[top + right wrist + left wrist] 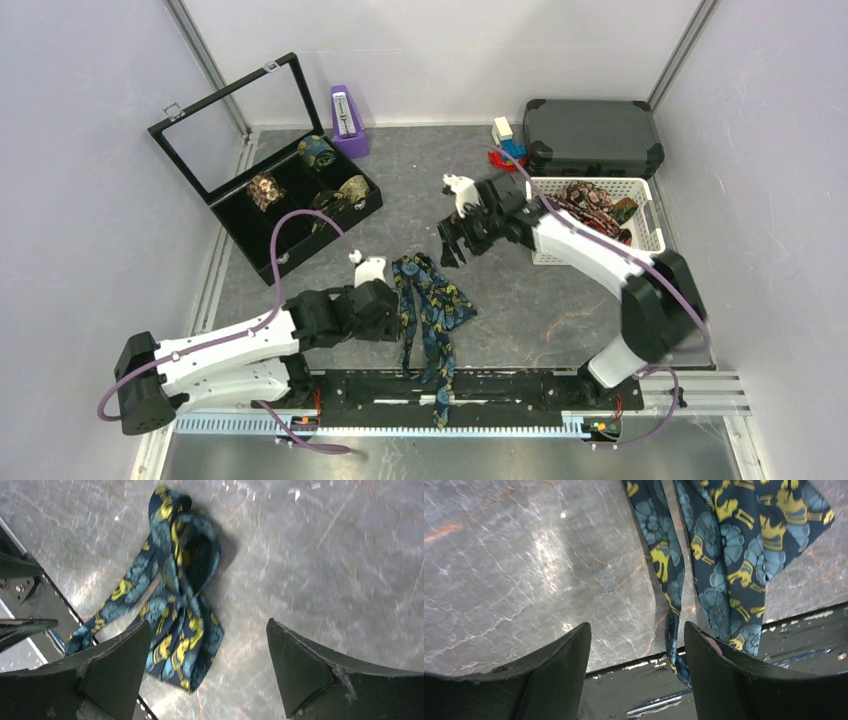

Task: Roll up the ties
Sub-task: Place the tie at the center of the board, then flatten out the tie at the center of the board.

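While the navy tie lies in a loose, crossed heap on the table between the arms, its narrow end droops over the near edge onto the black rail. Both pincers are spread and hold nothing: your left pincer is just beside the tie, your right pincer hangs behind it. Roll from this tangle and the coil will likely bunch crooked; tug, and the hanging end may snag. Whether the loop is twisted or merely folded is hard to tell.
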